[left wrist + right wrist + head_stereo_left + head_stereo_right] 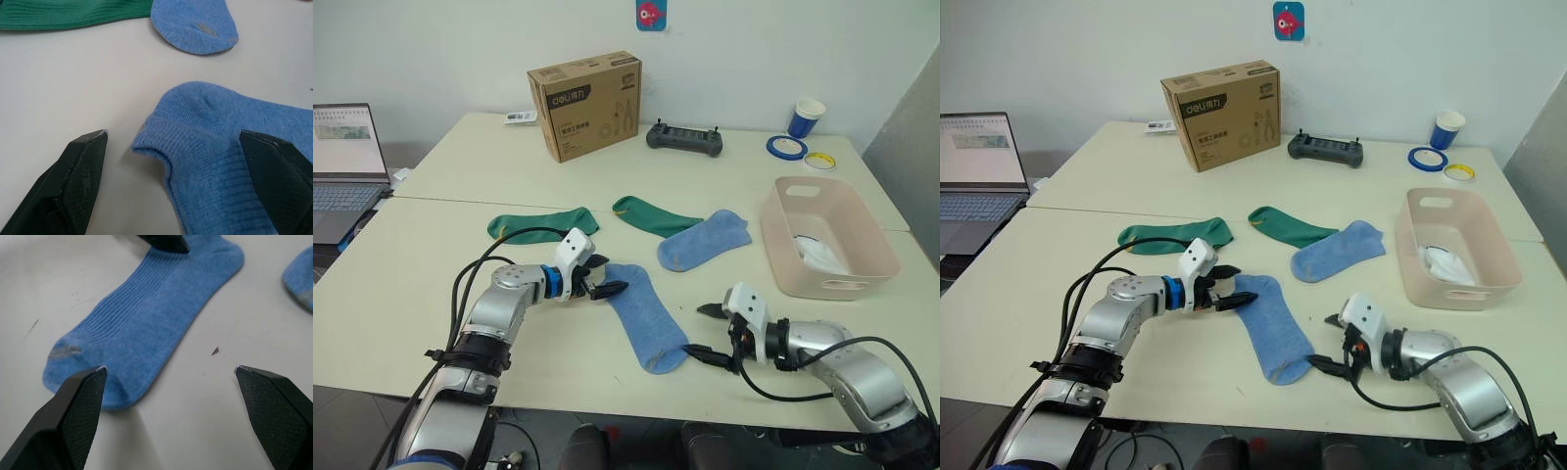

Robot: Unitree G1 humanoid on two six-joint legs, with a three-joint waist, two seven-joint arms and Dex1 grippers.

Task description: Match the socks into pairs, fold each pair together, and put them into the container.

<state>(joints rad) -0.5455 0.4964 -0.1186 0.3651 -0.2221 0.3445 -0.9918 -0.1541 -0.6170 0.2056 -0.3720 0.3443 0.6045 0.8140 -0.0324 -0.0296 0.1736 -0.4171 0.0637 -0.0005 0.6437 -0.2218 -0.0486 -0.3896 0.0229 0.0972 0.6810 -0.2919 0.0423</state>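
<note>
Here the left gripper (pixel 603 277) straddles the near blue sock's (pixel 641 315) cuff, fingers spread, while the right gripper (pixel 705 331) gapes at its toe.

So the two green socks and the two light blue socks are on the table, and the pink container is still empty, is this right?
Not quite. The green socks and the light blue socks do lie on the table, but the pink container is not empty: the left eye view shows something white already inside it.
</note>
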